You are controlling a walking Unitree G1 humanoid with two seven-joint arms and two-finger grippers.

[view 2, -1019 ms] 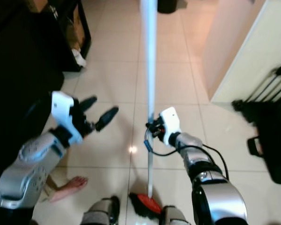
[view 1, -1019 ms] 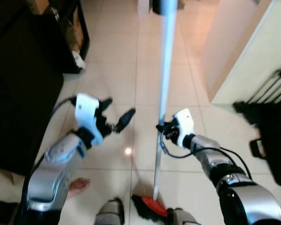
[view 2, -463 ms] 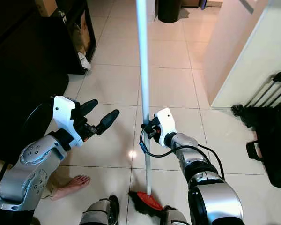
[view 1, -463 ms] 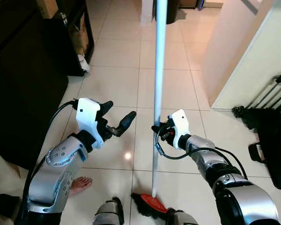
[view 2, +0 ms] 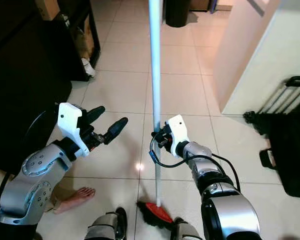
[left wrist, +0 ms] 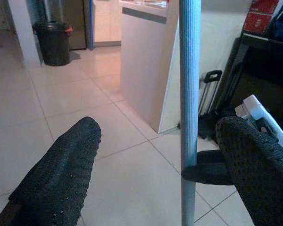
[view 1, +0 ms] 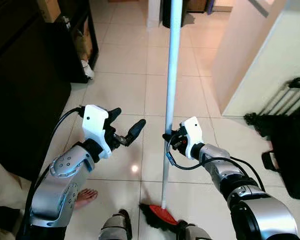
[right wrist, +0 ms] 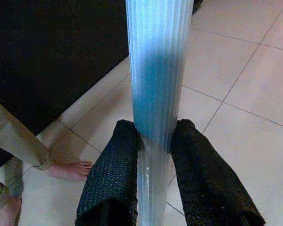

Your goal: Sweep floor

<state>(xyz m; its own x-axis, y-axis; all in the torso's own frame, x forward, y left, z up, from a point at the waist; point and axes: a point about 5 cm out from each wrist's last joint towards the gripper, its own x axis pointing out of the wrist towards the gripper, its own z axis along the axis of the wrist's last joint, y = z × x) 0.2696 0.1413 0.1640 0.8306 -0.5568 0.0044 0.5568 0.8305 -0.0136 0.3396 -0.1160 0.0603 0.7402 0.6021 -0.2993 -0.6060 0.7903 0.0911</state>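
A broom stands almost upright before me, its pale blue ribbed handle (view 1: 170, 85) running down to a red head with black bristles (view 1: 159, 217) on the tiled floor by my feet. My right gripper (view 1: 167, 139) is shut on the broom handle at mid-height; its fingers (right wrist: 114, 179) press the handle (right wrist: 153, 94) from both sides. To the left of the handle, my left gripper (view 1: 125, 126) is open and apart from it, the handle (left wrist: 189, 108) standing between its spread fingertips (left wrist: 61, 174) farther off.
Dark furniture (view 1: 20, 85) and a black shelf unit (view 1: 75, 40) line the left. A beige counter wall (view 1: 250, 55) stands at the right with a black trolley and bag (view 1: 290, 150) beside it. A person's bare foot (view 1: 84, 197) rests at lower left. A black bin (left wrist: 54, 42) stands far off.
The camera has shifted and sharpened. The broom handle stands at much the same slant. Both grippers hold much the same pose.
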